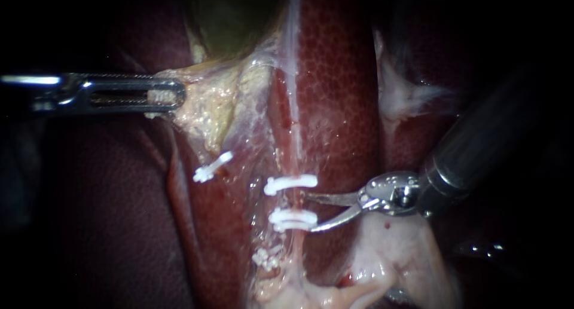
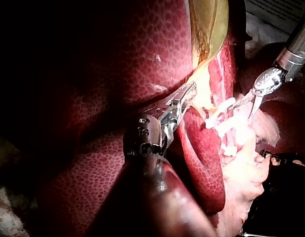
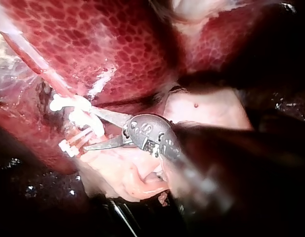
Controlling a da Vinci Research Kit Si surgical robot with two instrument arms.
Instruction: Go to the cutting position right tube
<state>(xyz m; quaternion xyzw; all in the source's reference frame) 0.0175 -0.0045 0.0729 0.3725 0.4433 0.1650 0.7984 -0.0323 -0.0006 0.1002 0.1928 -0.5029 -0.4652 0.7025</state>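
Looks like the approach is nearly done: my right instrument [image 1: 308, 212], a dark shaft ending in two curved silver blades, has its jaws spread and empty, with the tips just beside the thin pinkish-white right tube [image 1: 293, 147], level with the gap between the two white plastic clips [image 1: 290, 184]; my left instrument [image 1: 170, 97], with long slotted steel jaws, is pinching the pale yellowish tissue [image 1: 209, 112] below the green gallbladder [image 1: 233, 22]. Next move, I'd guess, is a small nudge forward so the tube sits between the blades, between the clips; watch the lower clip.
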